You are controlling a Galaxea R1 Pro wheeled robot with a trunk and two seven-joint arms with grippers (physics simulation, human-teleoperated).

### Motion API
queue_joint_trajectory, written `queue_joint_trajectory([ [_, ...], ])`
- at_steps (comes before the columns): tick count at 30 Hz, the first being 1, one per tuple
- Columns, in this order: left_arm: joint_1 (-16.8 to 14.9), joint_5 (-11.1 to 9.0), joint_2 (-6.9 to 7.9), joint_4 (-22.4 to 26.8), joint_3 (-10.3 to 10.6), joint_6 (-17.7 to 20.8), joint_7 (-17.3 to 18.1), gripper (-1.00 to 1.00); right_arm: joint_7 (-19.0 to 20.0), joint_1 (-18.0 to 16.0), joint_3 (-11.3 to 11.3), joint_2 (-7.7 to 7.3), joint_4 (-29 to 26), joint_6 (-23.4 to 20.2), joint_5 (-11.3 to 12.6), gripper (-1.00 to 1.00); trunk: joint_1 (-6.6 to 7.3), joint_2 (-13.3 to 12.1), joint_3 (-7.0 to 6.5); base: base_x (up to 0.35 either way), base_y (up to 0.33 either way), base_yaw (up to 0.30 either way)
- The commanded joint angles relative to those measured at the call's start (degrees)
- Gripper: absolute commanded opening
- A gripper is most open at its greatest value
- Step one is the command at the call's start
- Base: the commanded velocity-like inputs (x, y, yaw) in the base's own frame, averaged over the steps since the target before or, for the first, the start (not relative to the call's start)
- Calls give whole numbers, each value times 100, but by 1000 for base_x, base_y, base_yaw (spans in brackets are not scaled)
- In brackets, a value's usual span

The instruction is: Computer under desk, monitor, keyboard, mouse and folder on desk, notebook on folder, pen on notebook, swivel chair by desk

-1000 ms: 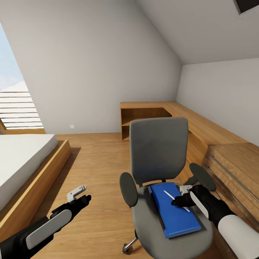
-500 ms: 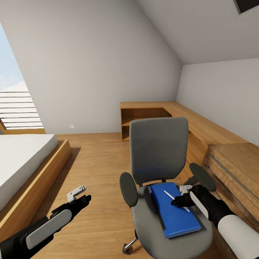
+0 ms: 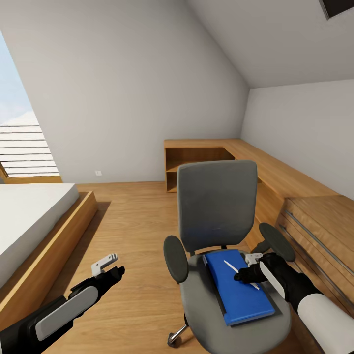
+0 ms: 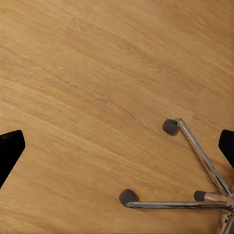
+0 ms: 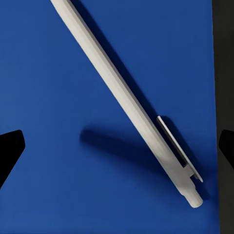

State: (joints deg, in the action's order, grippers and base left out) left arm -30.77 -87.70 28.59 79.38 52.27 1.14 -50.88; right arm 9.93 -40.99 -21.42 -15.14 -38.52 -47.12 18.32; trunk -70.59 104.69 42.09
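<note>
The swivel chair [image 3: 216, 206] is grey in seat and backrest, with dark charcoal armrests and a chrome base [image 4: 195, 180] on dark castors. On its seat lies a bright blue folder [image 3: 241, 290], and on that a white pen [image 5: 126, 102]. The floor [image 4: 87, 87] is honey-coloured wood with fine grain, as are the bed frame [image 3: 49, 246] and the shelving unit [image 3: 196, 157]. The mattress is white and the walls pale grey. Both arms are black with white panels.

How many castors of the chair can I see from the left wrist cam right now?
2 clearly: one castor at the end of the upper chrome leg, another at the end of the lower leg. A dark piece near the hub may be a third; others may be hidden.
</note>
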Motion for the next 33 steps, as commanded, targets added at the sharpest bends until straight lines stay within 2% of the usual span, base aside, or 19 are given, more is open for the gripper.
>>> queue_joint_trajectory([
  [1, -8, -9, 3, 7, 13, 14, -27, 100, 26, -5, -24, -7, -6, -15, -21, 100, -22, 43, 24, 0, 0, 0],
  [7, -8, -6, 1, 7, 15, 17, -26, 100, 26, -5, -28, -7, -6, -12, -21, 100, -153, 284, 132, 0, 0, 0],
  [33, -8, -9, 6, 7, 20, 18, -10, 100, 31, -5, -24, -10, -6, -8, -21, 100, -153, 284, 132, 0, 0, 0],
])
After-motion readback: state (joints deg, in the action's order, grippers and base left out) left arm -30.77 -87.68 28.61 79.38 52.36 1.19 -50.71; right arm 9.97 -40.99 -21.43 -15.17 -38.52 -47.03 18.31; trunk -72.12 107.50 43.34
